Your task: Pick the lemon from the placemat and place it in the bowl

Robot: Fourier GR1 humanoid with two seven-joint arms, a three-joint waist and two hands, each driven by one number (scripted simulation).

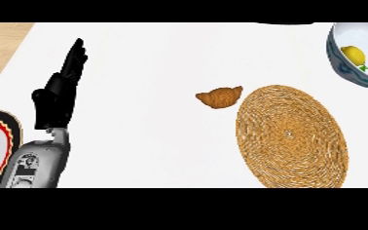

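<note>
At upper right the lemon (353,54) lies in the bowl (338,53); my left hand (61,90) rests straight-fingered, so I should leave things undisturbed.

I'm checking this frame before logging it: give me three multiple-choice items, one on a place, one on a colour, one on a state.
1. Where is the lemon?
A. On the placemat
B. In the bowl
C. In the left hand

2. What colour is the croissant?
A. Brown
B. Green
C. Blue

3. How is the left hand?
A. Curled round the croissant
B. Open, fingers up
C. Pressed on the placemat

Answers: B, the lemon lies inside the bowl, apart from the placemat; A, it is golden brown; B, straight fingers, holding nothing, at the view's left.
</note>
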